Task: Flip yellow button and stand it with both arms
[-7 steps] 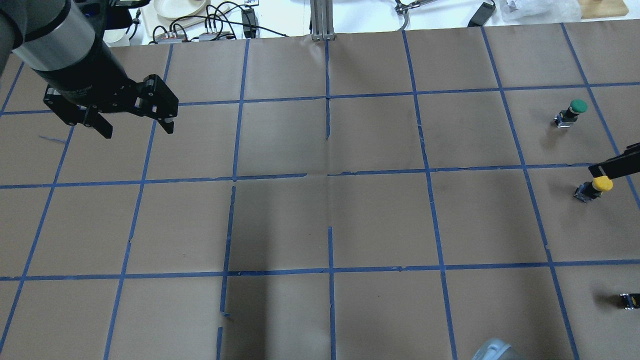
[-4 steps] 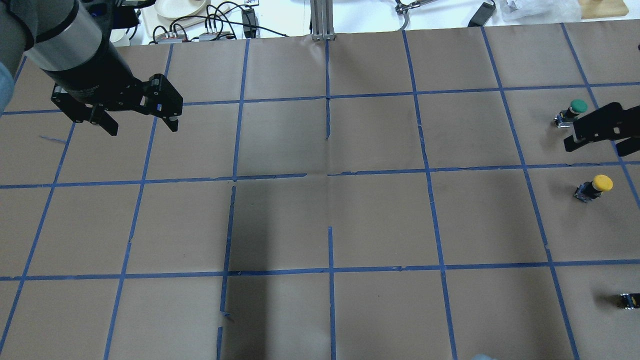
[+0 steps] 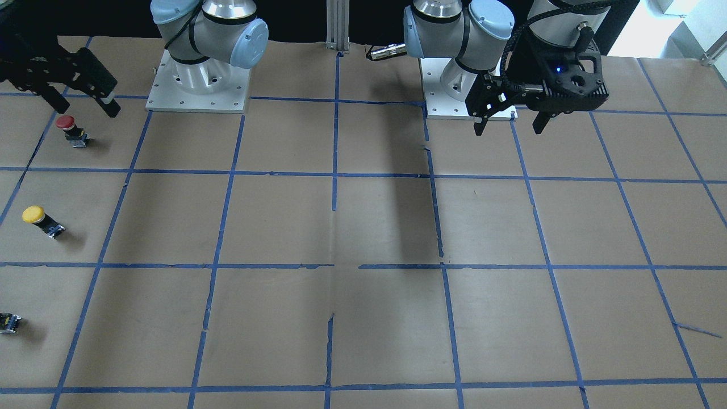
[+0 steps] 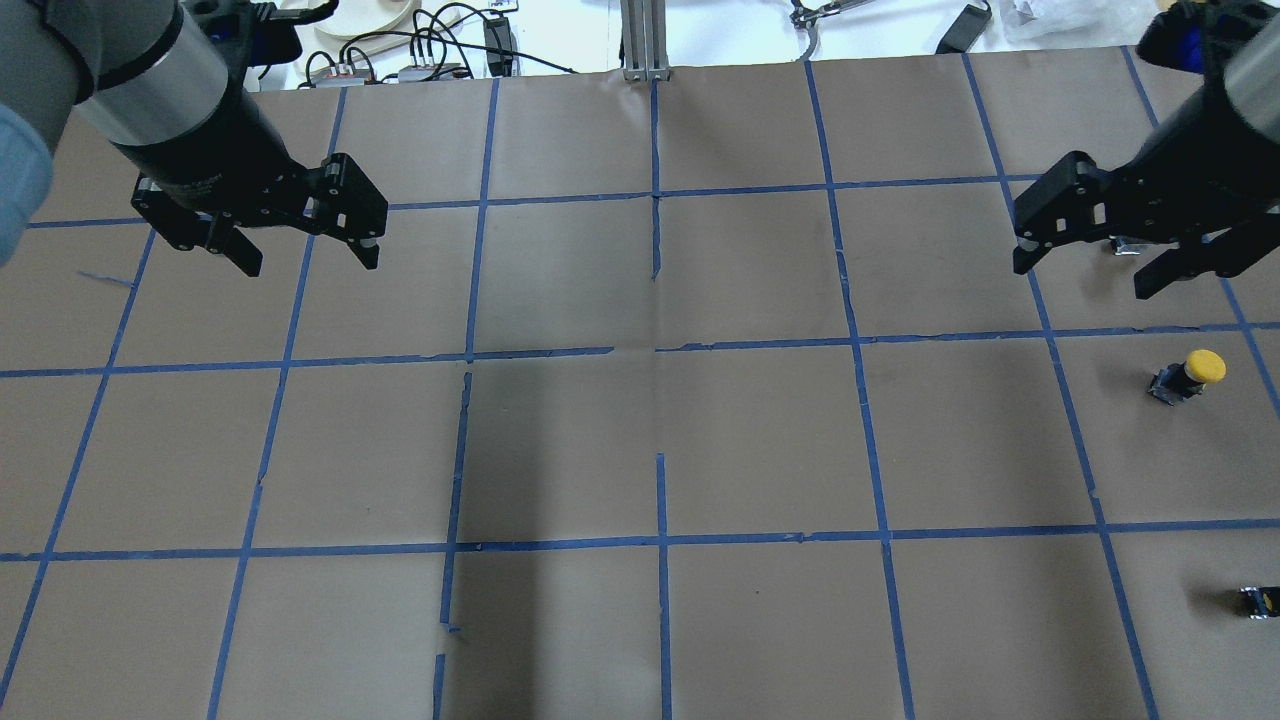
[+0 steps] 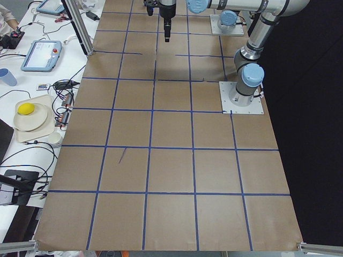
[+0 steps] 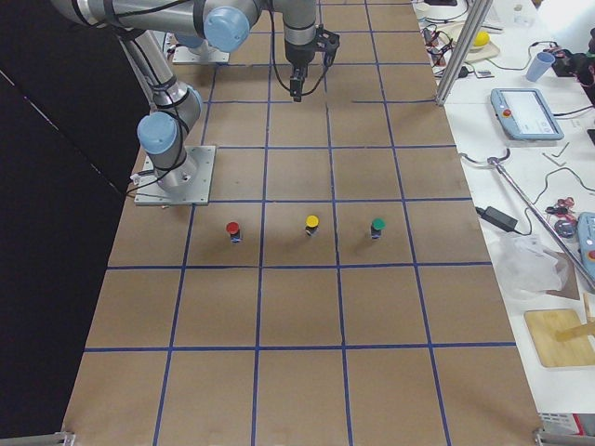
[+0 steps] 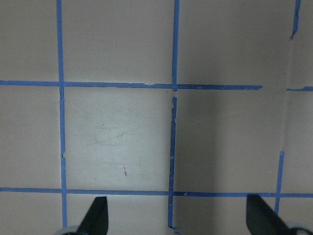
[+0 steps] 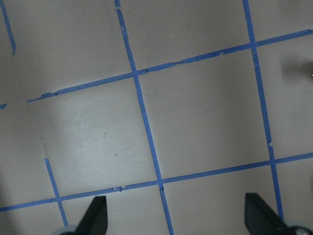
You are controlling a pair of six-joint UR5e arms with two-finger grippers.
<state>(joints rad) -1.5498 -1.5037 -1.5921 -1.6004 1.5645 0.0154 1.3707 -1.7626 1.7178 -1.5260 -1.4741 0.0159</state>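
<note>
The yellow button [image 4: 1190, 373] stands on the brown paper at the table's right side, yellow cap up on its dark body. It also shows in the front view [image 3: 38, 218] and in the right side view [image 6: 312, 224]. My right gripper [image 4: 1083, 278] is open and empty, hanging above the table beyond and to the left of the button, apart from it; it shows at the front view's top left [image 3: 85, 109]. My left gripper [image 4: 310, 262] is open and empty over the table's far left [image 3: 507, 129]. Both wrist views show only paper and spread fingertips.
A red-capped button [image 3: 71, 128] stands under the right gripper in the front view. Its small dark body shows at the top view's right edge, the cap out of view. A green-capped button [image 6: 376, 226] shows in the right side view. Blue tape lines grid the paper.
The right gripper has moved from just over the yellow button's cap to beyond and left of it, farther into view. The left gripper drifted slightly right. The button stayed put.
</note>
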